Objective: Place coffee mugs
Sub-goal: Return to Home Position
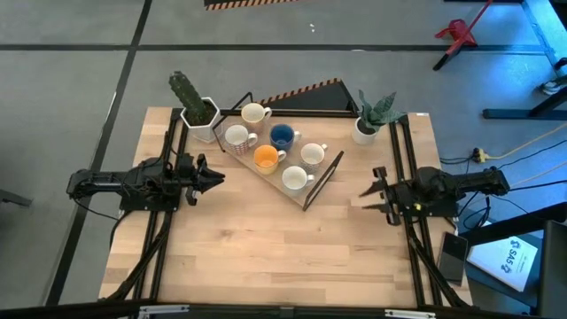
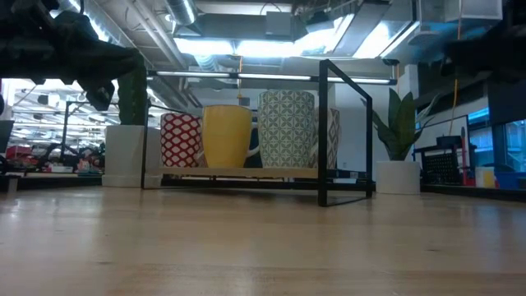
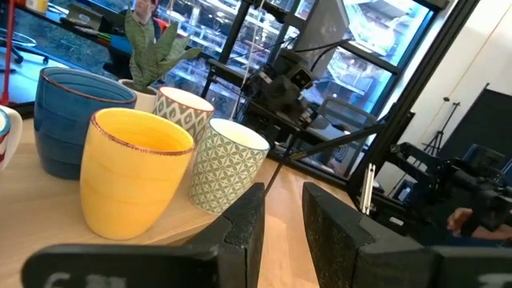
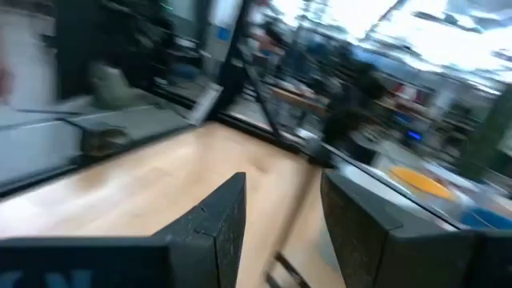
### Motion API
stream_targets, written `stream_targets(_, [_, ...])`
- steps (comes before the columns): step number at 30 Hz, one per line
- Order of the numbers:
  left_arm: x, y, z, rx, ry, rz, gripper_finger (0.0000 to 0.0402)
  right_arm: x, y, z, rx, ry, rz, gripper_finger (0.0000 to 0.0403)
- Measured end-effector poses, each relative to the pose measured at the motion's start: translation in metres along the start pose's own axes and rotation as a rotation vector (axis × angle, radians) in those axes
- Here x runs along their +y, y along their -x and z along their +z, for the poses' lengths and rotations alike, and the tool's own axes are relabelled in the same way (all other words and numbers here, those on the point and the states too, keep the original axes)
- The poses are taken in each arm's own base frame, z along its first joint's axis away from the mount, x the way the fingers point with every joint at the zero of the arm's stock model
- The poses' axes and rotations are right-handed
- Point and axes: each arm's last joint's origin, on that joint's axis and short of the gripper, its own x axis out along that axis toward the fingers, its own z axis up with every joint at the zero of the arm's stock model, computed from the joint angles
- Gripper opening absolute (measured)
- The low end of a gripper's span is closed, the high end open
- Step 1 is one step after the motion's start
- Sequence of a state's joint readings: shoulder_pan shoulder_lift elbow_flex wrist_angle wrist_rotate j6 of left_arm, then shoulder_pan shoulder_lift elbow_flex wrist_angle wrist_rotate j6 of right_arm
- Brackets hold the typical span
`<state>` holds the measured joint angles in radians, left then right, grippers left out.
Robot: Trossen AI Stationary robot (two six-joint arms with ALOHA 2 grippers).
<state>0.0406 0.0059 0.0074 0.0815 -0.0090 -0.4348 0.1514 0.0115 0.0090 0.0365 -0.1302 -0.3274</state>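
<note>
All six coffee mugs stand clustered on the black-framed wooden shelf at the far middle of the table, the yellow mug just beside the green patterned mug. The left gripper hovers left of the shelf, a narrow gap between its fingers, holding nothing; the right gripper hangs to its right, fingers spread and empty

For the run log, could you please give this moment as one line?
mugs: six on rack | left gripper: left of rack, jaws open, empty | right gripper: right of rack, jaws open, empty
</note>
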Motion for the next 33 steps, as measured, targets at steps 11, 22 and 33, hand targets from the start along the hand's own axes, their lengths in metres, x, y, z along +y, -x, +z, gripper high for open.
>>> stream_targets(11, [0.0000, 0.0000, 0.0001, -0.001, 0.000, 0.000, 0.0080, -0.0058, 0.0006, -0.0015, 0.075, 0.177, -0.191, 0.0150])
stream_targets(22, [0.0000, 0.0000, 0.0001, -0.001, 0.000, 0.000, 0.0080, -0.0077, 0.0010, -0.0017, 0.097, 0.176, -0.253, 0.0150])
stream_targets(33, [0.0000, 0.0000, 0.0001, -0.001, 0.000, 0.000, 0.0080, -0.0077, 0.0010, -0.0017, 0.097, 0.176, -0.253, 0.0150])
